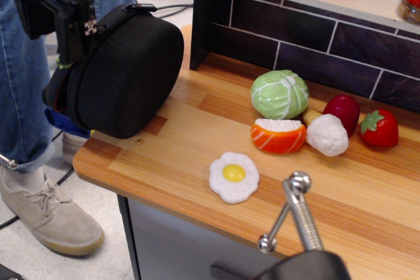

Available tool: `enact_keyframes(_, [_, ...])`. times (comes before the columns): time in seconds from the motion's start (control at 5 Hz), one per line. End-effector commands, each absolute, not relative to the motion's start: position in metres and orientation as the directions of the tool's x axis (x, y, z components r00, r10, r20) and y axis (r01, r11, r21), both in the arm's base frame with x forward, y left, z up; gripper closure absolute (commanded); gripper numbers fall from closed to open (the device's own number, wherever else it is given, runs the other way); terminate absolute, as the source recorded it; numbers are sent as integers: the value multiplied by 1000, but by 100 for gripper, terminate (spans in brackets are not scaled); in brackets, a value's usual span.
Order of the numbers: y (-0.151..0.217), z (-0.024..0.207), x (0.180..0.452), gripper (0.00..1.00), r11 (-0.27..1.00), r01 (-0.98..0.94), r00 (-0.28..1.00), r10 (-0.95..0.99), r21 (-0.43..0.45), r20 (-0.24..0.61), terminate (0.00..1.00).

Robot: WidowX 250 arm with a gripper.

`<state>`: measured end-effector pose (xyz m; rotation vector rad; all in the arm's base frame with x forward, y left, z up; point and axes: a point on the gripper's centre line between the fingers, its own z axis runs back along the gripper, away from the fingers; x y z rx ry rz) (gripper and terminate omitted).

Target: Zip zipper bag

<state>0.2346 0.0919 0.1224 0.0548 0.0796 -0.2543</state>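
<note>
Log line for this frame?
stage: approach | gripper: at bag's zipper edge, jaws hidden | bag: on counter corner, overhanging

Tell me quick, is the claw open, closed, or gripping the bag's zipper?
Claw: at the zipper bag by its left zipper edge, fingertips hidden; open, closed or gripping cannot be told.
</note>
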Motion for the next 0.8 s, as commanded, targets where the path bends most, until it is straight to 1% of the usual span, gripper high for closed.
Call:
enact_keyframes(0.0, [84,121,245,0,962,262,965,-261,80,-25,0])
enact_keyframes(0.2, [80,118,250,0,965,253,968,-252,75,-14,0])
enact_keyframes(0.4, [81,114,251,100,971,230,973,-231,68,2,0])
enact_keyframes(0.6, [82,116,252,100,972,225,974,-227,61,26,0])
